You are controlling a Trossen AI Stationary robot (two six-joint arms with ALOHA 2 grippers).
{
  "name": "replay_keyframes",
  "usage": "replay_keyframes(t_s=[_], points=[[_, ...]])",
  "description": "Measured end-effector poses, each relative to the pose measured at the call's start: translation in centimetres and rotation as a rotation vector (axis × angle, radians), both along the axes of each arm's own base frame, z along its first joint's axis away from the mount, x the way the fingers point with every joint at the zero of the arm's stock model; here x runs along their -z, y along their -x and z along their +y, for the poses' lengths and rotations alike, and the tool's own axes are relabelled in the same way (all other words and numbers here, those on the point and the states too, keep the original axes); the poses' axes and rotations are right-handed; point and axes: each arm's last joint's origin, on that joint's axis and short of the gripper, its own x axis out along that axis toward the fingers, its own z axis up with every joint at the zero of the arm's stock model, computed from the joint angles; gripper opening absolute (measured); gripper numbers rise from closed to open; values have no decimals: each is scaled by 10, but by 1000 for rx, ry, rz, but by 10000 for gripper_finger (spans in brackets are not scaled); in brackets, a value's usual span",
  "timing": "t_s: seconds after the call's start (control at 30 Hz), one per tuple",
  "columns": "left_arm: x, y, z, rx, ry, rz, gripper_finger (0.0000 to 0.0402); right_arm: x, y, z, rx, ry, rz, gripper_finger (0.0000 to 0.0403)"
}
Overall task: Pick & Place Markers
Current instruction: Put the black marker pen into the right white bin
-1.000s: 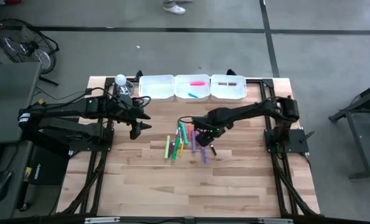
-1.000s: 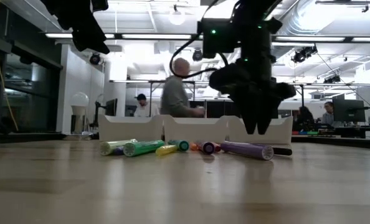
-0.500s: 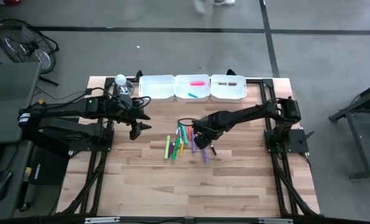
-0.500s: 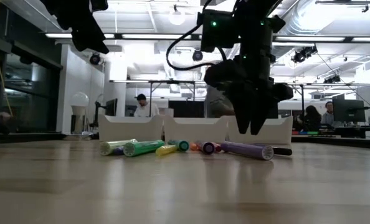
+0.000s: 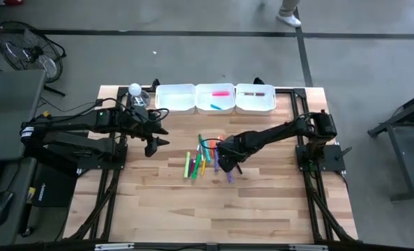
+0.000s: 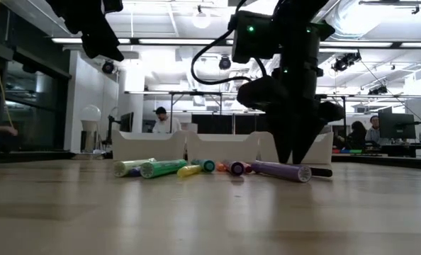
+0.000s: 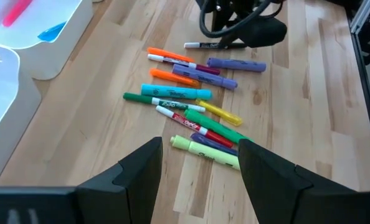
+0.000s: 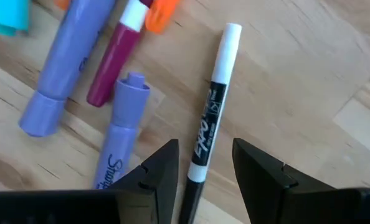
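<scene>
Risk first: right gripper (image 8: 203,171) is low over the edge of the marker pile (image 5: 205,157) at frame centre in the high view, fingers spread with nothing between them yet, and the black-and-white marker (image 8: 212,109) lines up with the gap but runs lengthwise through it rather than across, so a close once lowered would pinch it across the barrel. Purple marker (image 8: 119,137) lies just beside the one finger (image 8: 157,171); descending as-is could nudge or trap it too, giving a double pick. Target sits directly ahead of the fingertips, flat on the table (image 5: 263,202), apart from both pads. Left gripper (image 7: 197,165) waits raised at centre left, fingers spread, empty. Trays (image 5: 175,97) sit along the table's top edge.
</scene>
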Motion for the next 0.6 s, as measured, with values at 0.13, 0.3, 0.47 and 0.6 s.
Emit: replay_keyframes(t_s=[0.13,0.3,0.47,0.6], points=[[0,0,0,6,5,-1,207,0,-1,2,-2,30,-9,140],[0,0,0,7,5,-1,207,8,-3,2,-4,41,6,140],[0,0,0,8,6,0,207,22,-6,3,19,29,46,140],[1,1,0,7,7,11,207,24,-6,3,53,49,52,140]])
